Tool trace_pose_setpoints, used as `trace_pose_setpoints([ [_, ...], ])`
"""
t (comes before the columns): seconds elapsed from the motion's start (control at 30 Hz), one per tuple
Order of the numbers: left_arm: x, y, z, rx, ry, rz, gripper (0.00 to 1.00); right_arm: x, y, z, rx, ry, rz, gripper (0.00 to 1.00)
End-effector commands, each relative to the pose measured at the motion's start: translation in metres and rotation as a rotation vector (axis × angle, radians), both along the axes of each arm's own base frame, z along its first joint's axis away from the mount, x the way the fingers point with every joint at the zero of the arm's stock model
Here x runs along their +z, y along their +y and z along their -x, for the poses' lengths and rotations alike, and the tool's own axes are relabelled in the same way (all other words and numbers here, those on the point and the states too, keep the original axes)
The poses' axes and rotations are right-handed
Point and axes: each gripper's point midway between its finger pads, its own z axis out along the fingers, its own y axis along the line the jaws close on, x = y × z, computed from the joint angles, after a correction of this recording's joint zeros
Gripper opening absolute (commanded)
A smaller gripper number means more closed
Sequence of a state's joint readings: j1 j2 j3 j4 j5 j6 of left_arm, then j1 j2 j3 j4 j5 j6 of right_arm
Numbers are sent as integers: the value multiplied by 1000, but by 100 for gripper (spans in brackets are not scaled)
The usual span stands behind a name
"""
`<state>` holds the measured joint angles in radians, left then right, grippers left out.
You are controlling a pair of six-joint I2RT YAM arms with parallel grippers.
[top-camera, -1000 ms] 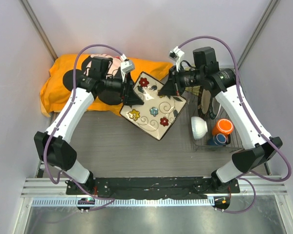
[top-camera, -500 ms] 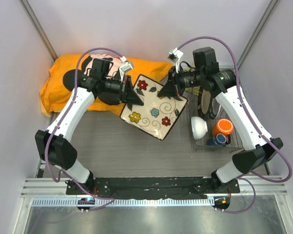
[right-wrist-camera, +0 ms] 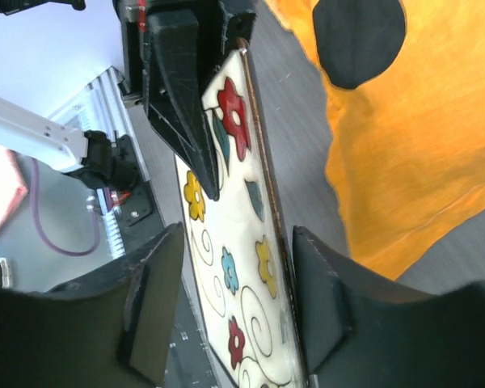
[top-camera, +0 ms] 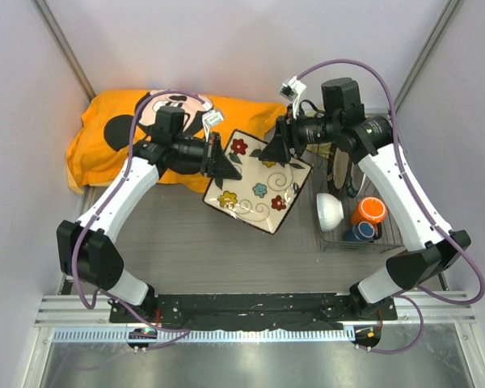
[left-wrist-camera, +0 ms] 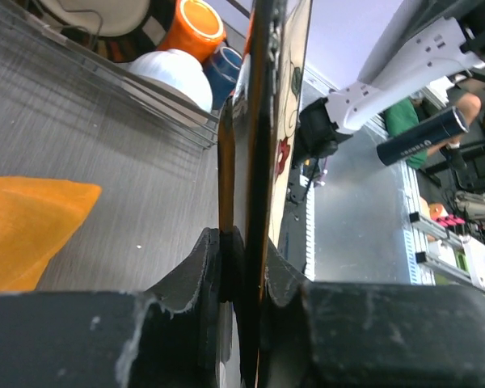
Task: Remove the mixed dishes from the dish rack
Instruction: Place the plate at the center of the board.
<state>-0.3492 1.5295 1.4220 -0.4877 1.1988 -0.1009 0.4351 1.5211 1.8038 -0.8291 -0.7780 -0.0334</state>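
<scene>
The square cream floral plate (top-camera: 259,191) hangs tilted above the table between both arms. My left gripper (top-camera: 223,166) is shut on its upper-left edge; in the left wrist view the plate (left-wrist-camera: 267,121) runs edge-on between the clamped fingers (left-wrist-camera: 206,267). My right gripper (top-camera: 276,150) stands open astride the plate's upper-right edge, with a gap beside each finger (right-wrist-camera: 323,307) around the plate (right-wrist-camera: 226,267). The dish rack (top-camera: 384,242) at the right holds a white bowl (top-camera: 329,210), an orange mug (top-camera: 370,211), a small dark-blue cup (top-camera: 360,232) and an upright plate (top-camera: 340,167).
An orange cloth (top-camera: 121,133) with a black mouse figure lies at the back left, behind the left arm. Grey walls close in the table on three sides. The rack's wire side (left-wrist-camera: 145,85) stands just right of the held plate.
The left gripper has closed on the plate's upper-left edge. The right gripper has opened at the plate's upper-right edge. The plate has shifted slightly toward the front.
</scene>
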Motion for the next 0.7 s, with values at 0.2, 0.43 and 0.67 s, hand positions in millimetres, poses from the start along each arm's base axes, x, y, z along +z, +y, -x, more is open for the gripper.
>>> trace_pose_setpoints([
  [0.2, 29, 21, -23, 155, -77, 24, 0, 51, -10, 9, -39, -194, -54, 84],
  [0.43, 0, 63, -29, 232, -18, -56, 0, 60, -27, -6, -173, -261, -5, 86],
  [0.67, -43, 132, -11, 282, 60, -125, 0, 45, -29, -13, -197, -233, 29, 86],
])
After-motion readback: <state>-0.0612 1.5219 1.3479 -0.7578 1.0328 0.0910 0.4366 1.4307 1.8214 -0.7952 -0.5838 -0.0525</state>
